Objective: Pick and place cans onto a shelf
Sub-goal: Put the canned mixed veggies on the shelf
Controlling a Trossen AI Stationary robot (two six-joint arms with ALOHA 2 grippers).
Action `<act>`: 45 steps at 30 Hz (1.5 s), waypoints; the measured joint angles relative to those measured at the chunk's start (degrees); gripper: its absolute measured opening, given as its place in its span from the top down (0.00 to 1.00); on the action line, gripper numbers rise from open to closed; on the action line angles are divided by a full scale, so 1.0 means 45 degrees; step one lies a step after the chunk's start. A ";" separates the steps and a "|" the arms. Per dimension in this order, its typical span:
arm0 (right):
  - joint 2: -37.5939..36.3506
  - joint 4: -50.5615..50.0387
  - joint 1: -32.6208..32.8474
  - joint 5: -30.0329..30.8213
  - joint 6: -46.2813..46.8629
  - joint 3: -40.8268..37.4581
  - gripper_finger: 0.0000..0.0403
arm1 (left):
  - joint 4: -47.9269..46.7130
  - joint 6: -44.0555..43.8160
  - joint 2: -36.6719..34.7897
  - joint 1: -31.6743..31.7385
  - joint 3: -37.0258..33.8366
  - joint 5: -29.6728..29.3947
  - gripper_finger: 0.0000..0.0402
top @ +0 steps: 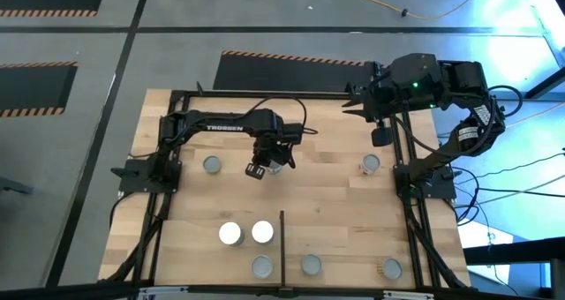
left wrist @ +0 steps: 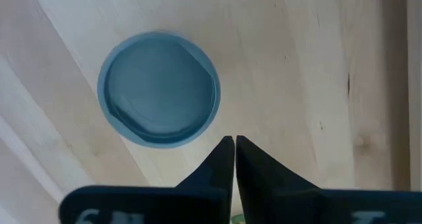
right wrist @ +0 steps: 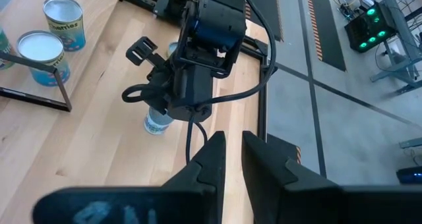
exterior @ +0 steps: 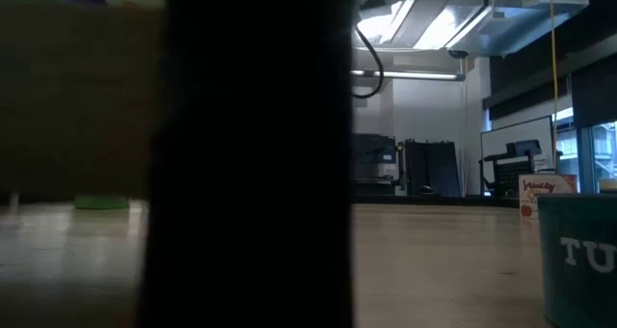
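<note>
From above, the left gripper (top: pixel 267 161) hangs over the middle of the table (top: pixel 335 212), a can (top: pixel 279 159) just beside it, standing upright with its long axis vertical. Other cans stand upright near the shelf (top: pixel 281 238) divider: two white-topped cans (top: pixel 230 234) and grey-topped ones (top: pixel 311 265) along the front edge. The right gripper (top: pixel 380 134) waits by the frame's far right corner. The low view is mostly blocked by a dark shape. In the left wrist view the fingers (left wrist: pixel 224 159) are pressed together, holding nothing, with a round can top (left wrist: pixel 158 87) facing the camera. In the right wrist view the fingers (right wrist: pixel 210 151) stand slightly apart, empty.
</note>
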 joint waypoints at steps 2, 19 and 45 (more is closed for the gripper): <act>0.0000 0.0005 0.0000 0.0000 0.0028 0.0000 0.87 | -0.0006 0.0004 0.0000 -0.0003 0.0000 -0.0004 0.95; 0.0000 0.0029 0.0000 0.0000 0.0038 0.0000 0.87 | 0.0679 0.1676 0.0001 -0.0003 0.0000 0.0184 0.85; 0.0005 0.0024 -0.0005 0.0000 0.0043 -0.0005 0.87 | 0.1784 0.1497 -0.0096 -0.0275 -0.0903 0.0175 0.85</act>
